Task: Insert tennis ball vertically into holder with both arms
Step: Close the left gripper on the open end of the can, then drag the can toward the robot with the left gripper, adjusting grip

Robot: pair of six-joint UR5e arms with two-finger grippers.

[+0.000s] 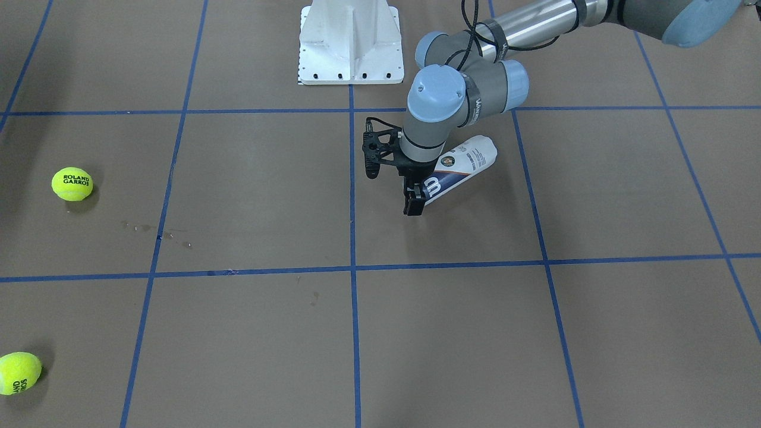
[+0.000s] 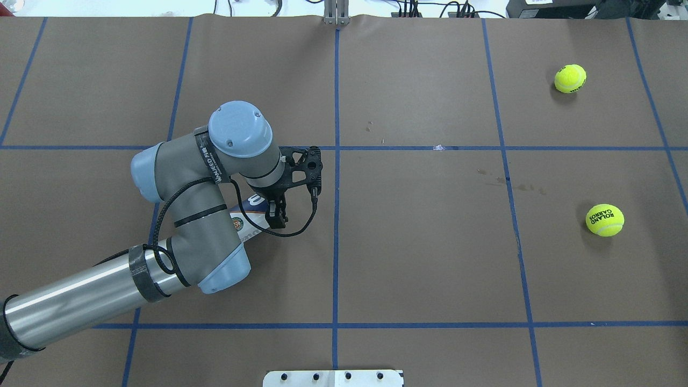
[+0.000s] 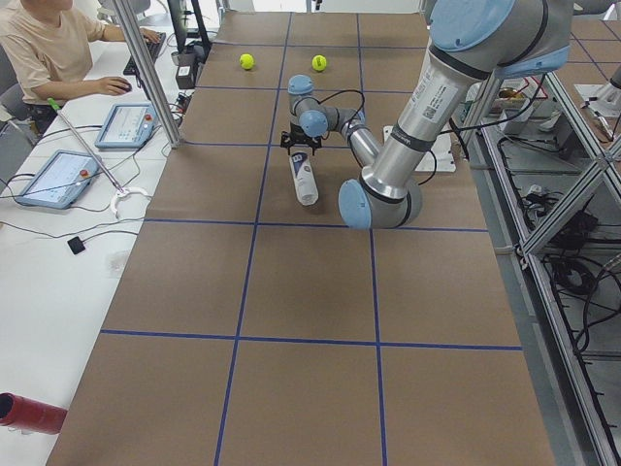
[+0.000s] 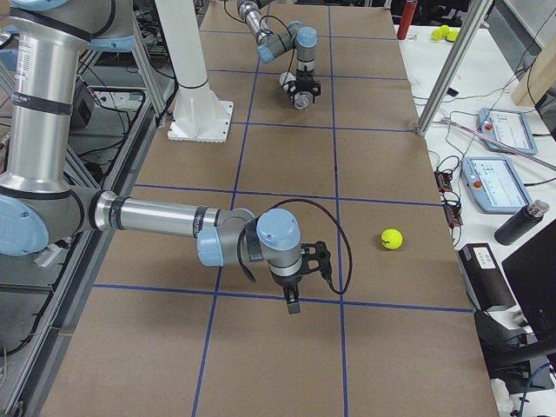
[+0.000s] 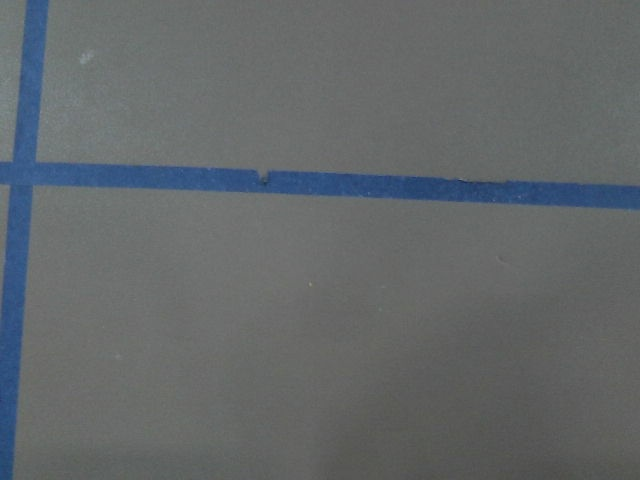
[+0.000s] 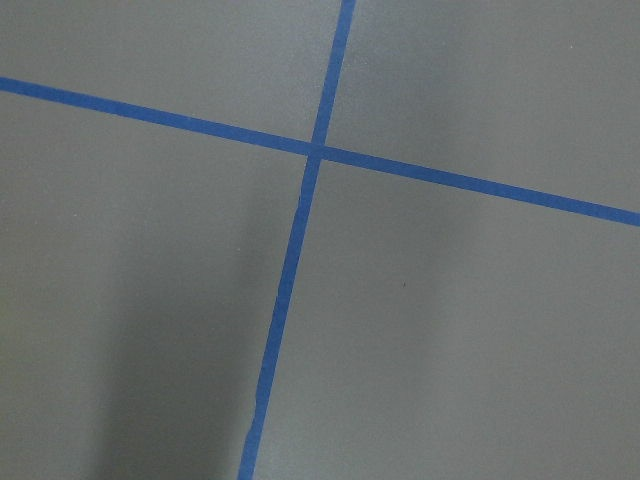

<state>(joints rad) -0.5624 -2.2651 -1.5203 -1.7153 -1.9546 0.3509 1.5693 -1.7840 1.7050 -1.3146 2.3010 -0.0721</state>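
Note:
The holder (image 1: 467, 159), a clear can with a white and navy label, lies on its side on the brown table; it also shows in the overhead view (image 2: 243, 224), partly under the arm. My left gripper (image 1: 414, 201) points down at the can's end by the "W" logo, fingers wide open. Two yellow tennis balls (image 1: 72, 183) (image 1: 18, 373) lie far off on the table's other side. My right gripper (image 4: 293, 302) shows only in the exterior right view, low over bare table near one ball (image 4: 392, 238); I cannot tell if it is open. Both wrist views show only table and tape.
The white pedestal base (image 1: 351, 44) stands at the robot's edge of the table. Blue tape lines (image 1: 352, 267) grid the brown surface. An operator (image 3: 49, 49) and tablets sit beside the table. A red cylinder (image 3: 29, 413) lies off the table's edge.

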